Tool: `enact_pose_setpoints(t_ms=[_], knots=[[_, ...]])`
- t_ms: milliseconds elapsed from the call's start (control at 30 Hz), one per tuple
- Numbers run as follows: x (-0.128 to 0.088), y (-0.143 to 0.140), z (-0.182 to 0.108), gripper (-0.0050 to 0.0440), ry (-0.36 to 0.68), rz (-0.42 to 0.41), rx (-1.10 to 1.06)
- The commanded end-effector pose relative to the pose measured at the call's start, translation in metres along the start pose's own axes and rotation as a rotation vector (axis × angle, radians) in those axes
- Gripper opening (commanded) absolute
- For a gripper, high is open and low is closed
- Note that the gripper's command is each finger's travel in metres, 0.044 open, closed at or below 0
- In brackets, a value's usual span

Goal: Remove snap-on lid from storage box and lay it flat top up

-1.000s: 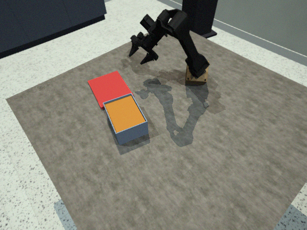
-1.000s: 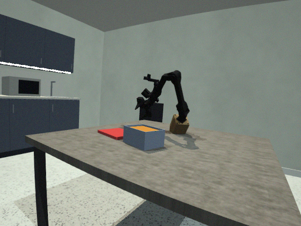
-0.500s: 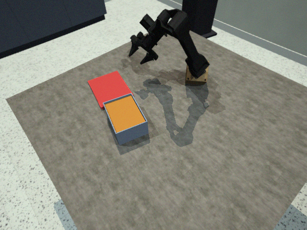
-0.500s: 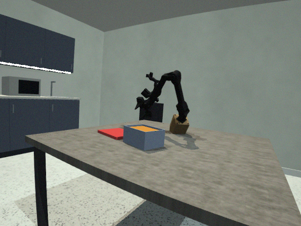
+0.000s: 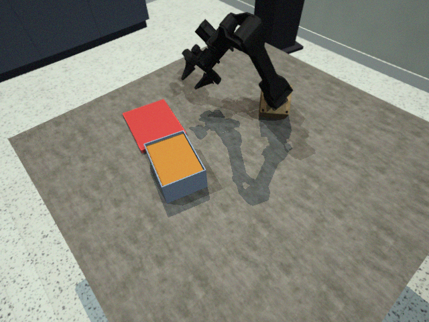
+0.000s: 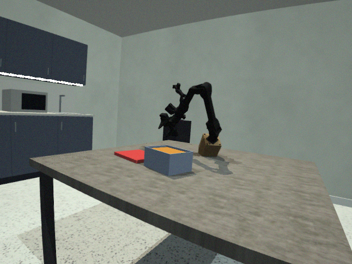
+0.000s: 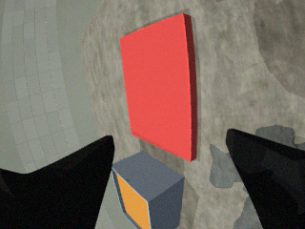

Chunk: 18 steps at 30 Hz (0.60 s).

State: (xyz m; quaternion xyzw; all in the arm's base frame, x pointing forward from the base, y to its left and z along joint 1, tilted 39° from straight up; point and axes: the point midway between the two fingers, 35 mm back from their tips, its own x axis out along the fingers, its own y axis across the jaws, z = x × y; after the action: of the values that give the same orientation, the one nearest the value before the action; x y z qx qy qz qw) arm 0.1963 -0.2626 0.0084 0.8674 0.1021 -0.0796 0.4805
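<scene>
On the table (image 5: 312, 215), the red lid (image 5: 152, 121) lies flat, top up, just behind the blue-grey storage box (image 5: 185, 182). Can't tell if they're touching. It's a plain thin rectangle, its long axis running in line with the box's. Up above the table, the gripper (image 5: 198, 76) hangs with fingers spread apart, holding nothing.

You view the bench (image 5: 242, 242) from high above through the top camera. The exterior camera sits low, off one bench (image 6: 227, 198) corner, farther back. The wrist camera looks down between the tool (image 7: 168, 210) fingers. All share the box area.
</scene>
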Motion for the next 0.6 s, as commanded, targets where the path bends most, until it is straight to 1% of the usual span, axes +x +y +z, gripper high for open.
enact_pose_setpoints(t_ms=[0,33,100,433,467,567], knots=[[0.0001,0.0002,-0.0003,0.0272,0.004,0.002,-0.003],[0.0001,0.0002,-0.0003,0.0248,0.004,0.002,-0.003],[0.0001,0.0002,-0.0003,0.0248,0.004,0.002,-0.003],[0.0001,0.0002,-0.0003,0.0008,0.004,0.002,-0.003],[0.0001,0.0002,-0.0003,0.0,0.004,0.002,-0.003],[0.0001,0.0002,-0.0003,0.0,0.004,0.002,-0.003]])
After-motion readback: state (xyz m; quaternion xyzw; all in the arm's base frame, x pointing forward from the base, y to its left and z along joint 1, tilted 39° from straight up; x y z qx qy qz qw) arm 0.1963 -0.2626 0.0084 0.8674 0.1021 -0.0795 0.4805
